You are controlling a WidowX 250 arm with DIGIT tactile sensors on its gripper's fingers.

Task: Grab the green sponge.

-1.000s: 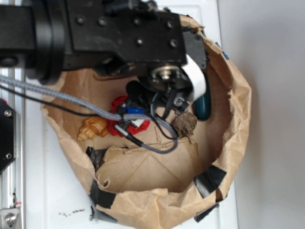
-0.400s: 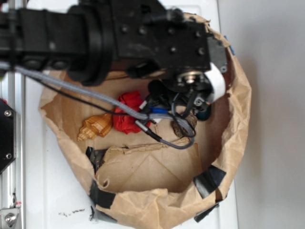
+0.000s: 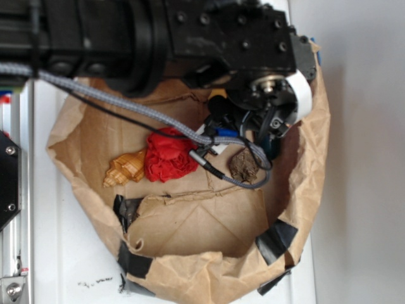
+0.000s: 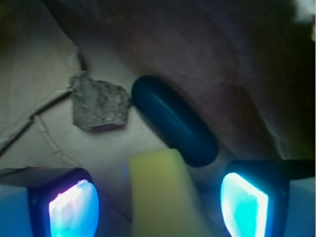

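Note:
In the wrist view the green sponge point(image 4: 175, 121), a dark oblong with rounded ends, lies slanted against the foot of the brown paper wall. It sits just ahead of my right finger point(image 4: 244, 202). My gripper point(image 4: 158, 207) is open and holds nothing. A yellow wedge point(image 4: 160, 190) lies below, between the two fingers, its tip touching the sponge's near end. In the exterior view the gripper point(image 3: 266, 123) hangs over the right side of the paper basin and hides the sponge.
A brown lumpy clump point(image 4: 98, 101) point(image 3: 243, 164) rests left of the sponge. A red crumpled piece point(image 3: 168, 155) and a golden-brown toy point(image 3: 126, 168) lie further left. The tall paper wall point(image 3: 310, 158), taped black point(image 3: 277, 237), rings everything.
The arm has moved right and toward the basin's far rim, uncovering the red piece. The gripper now stands over the sponge's spot.

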